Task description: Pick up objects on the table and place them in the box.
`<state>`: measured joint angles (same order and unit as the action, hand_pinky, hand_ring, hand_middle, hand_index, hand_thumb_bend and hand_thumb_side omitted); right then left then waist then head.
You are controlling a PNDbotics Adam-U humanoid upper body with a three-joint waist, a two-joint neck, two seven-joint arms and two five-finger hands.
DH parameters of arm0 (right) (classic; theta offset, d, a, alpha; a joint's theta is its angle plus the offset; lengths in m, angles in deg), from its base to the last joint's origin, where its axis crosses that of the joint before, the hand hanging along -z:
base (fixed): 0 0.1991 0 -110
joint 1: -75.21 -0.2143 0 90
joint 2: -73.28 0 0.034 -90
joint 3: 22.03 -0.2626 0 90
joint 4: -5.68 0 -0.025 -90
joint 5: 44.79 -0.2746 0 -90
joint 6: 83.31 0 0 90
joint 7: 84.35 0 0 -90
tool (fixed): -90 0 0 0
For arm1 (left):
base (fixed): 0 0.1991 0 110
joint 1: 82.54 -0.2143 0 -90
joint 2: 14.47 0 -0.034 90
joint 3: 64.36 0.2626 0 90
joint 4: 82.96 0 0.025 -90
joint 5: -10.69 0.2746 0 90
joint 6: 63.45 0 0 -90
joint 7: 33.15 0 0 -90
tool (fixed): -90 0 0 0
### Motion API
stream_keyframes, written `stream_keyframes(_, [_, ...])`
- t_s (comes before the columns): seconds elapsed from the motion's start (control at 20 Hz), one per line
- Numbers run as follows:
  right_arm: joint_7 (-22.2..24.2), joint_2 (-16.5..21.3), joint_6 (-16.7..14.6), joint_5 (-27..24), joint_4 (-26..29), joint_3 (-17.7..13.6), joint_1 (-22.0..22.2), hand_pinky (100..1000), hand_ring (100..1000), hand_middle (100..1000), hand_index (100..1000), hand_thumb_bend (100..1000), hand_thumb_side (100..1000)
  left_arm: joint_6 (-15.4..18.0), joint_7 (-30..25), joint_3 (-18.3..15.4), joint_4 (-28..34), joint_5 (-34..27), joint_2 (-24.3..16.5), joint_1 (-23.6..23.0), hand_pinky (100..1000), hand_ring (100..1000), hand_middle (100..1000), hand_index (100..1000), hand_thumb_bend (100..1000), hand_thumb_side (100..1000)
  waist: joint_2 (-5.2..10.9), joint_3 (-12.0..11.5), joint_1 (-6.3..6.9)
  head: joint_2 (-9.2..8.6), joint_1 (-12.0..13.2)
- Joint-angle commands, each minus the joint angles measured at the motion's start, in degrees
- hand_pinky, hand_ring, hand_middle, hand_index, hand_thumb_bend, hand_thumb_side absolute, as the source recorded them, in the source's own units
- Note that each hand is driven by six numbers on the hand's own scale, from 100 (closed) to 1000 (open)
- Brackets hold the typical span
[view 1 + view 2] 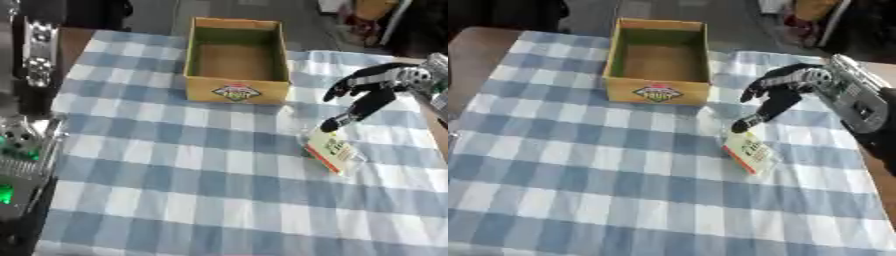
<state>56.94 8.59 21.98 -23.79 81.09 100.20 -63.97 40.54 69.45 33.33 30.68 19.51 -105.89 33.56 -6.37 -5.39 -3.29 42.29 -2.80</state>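
Standing empty on checked counter (175,165): yellow box (237,57); nearby, right robot hand (776,95), fingers relaxed, just above packet (750,152).

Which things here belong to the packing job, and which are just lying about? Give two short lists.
Part of the job:
- yellow cardboard box, open, nothing visible inside
- clear packet with a white and red label, lying on the cloth
- right hand, reaching down toward the packet's far side

Just there:
- blue and white checked tablecloth
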Motion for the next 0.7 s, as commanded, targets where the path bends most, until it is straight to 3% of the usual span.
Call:
stream_keyframes(0.05, [0.7,0.6,0.6,0.7,-0.9,-0.3,-0.6,1000,1000,946,927,715,649,0.2,-0.1,-0.1,0.9,0.0,-0.8,0.7,736,678,799,916,329,871,1.15,0.0,0.05,1.16,0.3])
stream_keyframes(0.7, [0.7,-2.5,-0.6,4.5,-7.0,-1.4,-1.0,1000,1000,941,927,719,661,0.1,-0.2,0.0,0.9,0.0,-0.9,0.5,736,678,798,916,330,872,1.49,0.1,-0.02,1.83,-0.1])
